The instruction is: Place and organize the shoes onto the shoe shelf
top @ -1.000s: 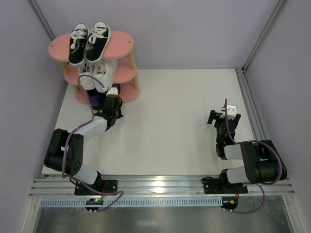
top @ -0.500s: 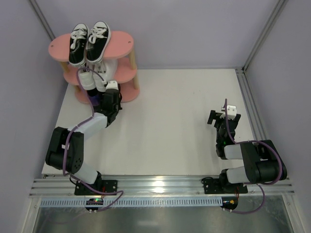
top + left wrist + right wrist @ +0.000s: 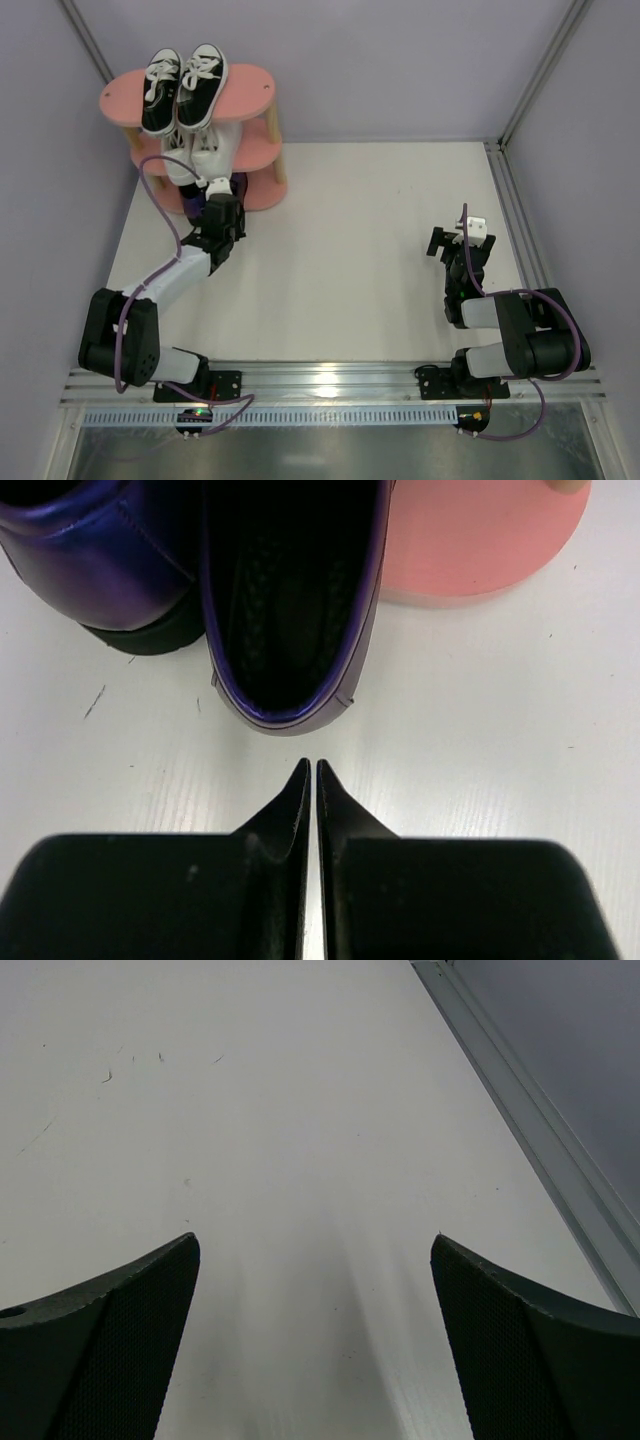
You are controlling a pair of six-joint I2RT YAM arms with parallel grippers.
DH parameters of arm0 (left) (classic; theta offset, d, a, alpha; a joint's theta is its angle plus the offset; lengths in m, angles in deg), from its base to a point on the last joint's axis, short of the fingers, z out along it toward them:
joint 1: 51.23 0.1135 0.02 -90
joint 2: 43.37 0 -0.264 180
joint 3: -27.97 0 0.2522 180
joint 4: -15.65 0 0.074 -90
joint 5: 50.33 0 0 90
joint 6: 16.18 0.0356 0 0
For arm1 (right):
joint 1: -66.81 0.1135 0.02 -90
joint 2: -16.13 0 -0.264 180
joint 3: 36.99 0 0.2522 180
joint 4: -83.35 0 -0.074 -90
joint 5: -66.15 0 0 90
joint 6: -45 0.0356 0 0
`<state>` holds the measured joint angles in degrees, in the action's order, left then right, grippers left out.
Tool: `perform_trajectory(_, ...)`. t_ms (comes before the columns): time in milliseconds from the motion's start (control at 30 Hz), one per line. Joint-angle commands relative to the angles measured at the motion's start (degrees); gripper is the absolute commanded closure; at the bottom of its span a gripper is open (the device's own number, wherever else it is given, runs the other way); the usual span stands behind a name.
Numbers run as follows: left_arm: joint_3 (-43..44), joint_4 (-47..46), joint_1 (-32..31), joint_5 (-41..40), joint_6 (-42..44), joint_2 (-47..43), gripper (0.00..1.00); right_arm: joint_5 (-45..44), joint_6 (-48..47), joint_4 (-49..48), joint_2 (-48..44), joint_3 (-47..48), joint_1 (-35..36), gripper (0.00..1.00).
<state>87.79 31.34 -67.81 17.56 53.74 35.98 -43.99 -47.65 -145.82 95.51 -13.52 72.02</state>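
Note:
The shoe shelf [image 3: 252, 88] stands at the far left. Black canvas sneakers [image 3: 185, 85] sit on its top board and white sneakers [image 3: 207, 150] on the middle one. The two dark purple glossy shoes [image 3: 190, 207] sit at the bottom, heels sticking out over the table. In the left wrist view the right purple shoe [image 3: 290, 600] shows its opening, the other [image 3: 90, 570] lies to its left, and the pink bottom board [image 3: 480, 540] is at upper right. My left gripper [image 3: 213, 196] [image 3: 310, 767] is shut and empty, its tips just behind the right shoe's heel. My right gripper [image 3: 458, 243] [image 3: 315, 1245] is open and empty over the bare table.
A metal rail [image 3: 540, 1130] runs along the table's right edge, close to my right gripper. Purple walls close in the back and sides. White tabletop [image 3: 370, 230] lies between the two arms.
My left arm has drawn back slightly from the shelf and swung a little left. The right arm has not moved.

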Motion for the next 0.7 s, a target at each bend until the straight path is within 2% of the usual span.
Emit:
perform_trajectory(0, 0.16, 3.77, 0.23, -0.48, -0.76, 0.71, 1.00, 0.54, 1.16, -4.39, -0.80, 0.83, -0.20, 0.03)
perform_trajectory(267, 7.28, 4.31, 0.93, -2.67, 1.97, 11.43, 1.00, 0.45, 1.16, -4.39, -0.80, 0.74, -0.12, 0.03)
perform_trajectory(667, 13.61, 1.68, 1.55, -6.11, 7.15, 13.02, 1.00, 0.45, 1.16, -4.30, -0.80, 0.83, -0.20, 0.03)
